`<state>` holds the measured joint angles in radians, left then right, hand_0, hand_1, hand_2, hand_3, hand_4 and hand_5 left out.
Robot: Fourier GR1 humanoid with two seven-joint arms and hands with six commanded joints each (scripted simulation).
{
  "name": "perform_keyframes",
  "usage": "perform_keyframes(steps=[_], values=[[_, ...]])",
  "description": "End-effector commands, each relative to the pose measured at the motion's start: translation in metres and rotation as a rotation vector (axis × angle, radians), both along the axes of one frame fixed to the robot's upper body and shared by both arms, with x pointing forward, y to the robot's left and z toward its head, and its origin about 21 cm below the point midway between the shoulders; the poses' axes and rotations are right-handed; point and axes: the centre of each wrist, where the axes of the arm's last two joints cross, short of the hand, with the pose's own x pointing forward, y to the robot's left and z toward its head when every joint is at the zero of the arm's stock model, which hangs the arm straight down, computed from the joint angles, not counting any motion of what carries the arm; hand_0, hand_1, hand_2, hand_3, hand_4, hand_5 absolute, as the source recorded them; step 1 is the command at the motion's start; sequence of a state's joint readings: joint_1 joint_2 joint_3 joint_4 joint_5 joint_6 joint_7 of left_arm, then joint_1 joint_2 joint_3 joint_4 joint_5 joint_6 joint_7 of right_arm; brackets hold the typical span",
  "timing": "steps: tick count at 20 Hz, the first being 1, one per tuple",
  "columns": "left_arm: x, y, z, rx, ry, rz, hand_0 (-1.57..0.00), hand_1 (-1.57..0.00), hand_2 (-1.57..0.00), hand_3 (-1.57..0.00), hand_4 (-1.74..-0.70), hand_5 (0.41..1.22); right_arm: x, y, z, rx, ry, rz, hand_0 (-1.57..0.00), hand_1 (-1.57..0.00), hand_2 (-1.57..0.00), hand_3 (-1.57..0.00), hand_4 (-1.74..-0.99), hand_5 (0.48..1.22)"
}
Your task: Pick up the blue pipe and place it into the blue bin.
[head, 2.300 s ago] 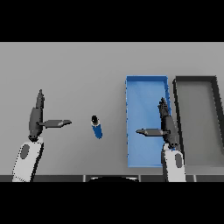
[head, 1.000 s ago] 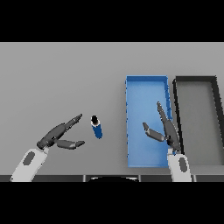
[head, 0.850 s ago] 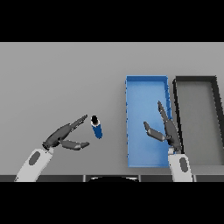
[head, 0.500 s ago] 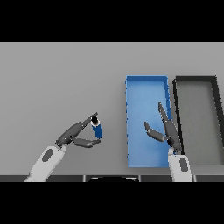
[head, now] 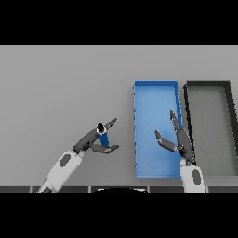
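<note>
The left arm reached in from the lower left, its robot hand (head: 95, 141) spread, fingers straight and thumb apart. The right arm rose from the lower edge, its robot hand (head: 179, 138) upright with fingers extended and thumb out.

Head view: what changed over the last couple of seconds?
The left hand swung right to the blue pipe; its fingers and thumb now sit either side, not clearly closed. The right hand tilted slightly over the blue bin. Pipe, bin and black bin stayed put.
</note>
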<state>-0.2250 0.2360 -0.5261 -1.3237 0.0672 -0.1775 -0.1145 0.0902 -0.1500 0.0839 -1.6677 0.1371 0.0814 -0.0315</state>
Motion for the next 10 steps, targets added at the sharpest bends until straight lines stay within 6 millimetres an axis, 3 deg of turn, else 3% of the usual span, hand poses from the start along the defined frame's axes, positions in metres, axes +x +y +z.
perform_keyframes(steps=[1, 2, 3, 4, 6, 8, 10], values=[[0.003, 0.000, -0.002, -0.007, 0.004, 0.004, 0.00, 0.00, -0.08, -0.07, -1.24, 0.566, 0.002, 0.001, 0.001, 0.004, -0.003, 0.005, 0.00, 0.00, 0.00, 0.00, -1.322, 0.664], [0.000, -0.004, -0.003, -0.034, 0.007, -0.005, 0.00, -0.09, -0.21, -0.20, -1.28, 0.607, 0.001, 0.000, 0.002, 0.005, -0.010, 0.006, 0.00, 0.00, 0.00, 0.00, -1.320, 0.664], [0.002, -0.005, -0.003, -0.054, 0.025, -0.005, -0.09, -0.25, -0.39, -0.47, -1.31, 0.730, 0.000, 0.000, 0.002, 0.005, -0.011, 0.010, 0.00, 0.00, 0.00, 0.00, -1.319, 0.663], [0.001, -0.007, -0.005, -0.080, 0.046, 0.001, -0.34, -0.50, -0.63, -0.69, -1.39, 0.828, 0.001, 0.001, 0.002, 0.008, -0.015, 0.013, 0.00, 0.00, 0.00, 0.00, -1.322, 0.666], [-0.002, -0.009, -0.007, -0.106, 0.051, -0.001, -0.78, -0.89, -0.97, -0.98, -1.51, 0.969, 0.003, 0.002, 0.002, -0.002, -0.013, 0.005, 0.00, 0.00, 0.00, 0.00, -1.313, 0.665], [-0.004, -0.013, -0.007, -0.099, 0.051, -0.007, -1.07, -1.13, -1.18, -1.18, -1.59, 1.060, 0.001, -0.001, 0.003, -0.002, -0.008, 0.003, 0.00, 0.00, 0.00, 0.00, -1.310, 0.665], [-0.005, -0.018, -0.005, -0.082, 0.028, -0.012, -1.25, -1.29, -1.32, -1.31, -1.64, 1.118, -0.002, -0.001, 0.001, -0.010, -0.012, 0.010, 0.00, 0.00, 0.00, 0.00, -1.302, 0.666]])
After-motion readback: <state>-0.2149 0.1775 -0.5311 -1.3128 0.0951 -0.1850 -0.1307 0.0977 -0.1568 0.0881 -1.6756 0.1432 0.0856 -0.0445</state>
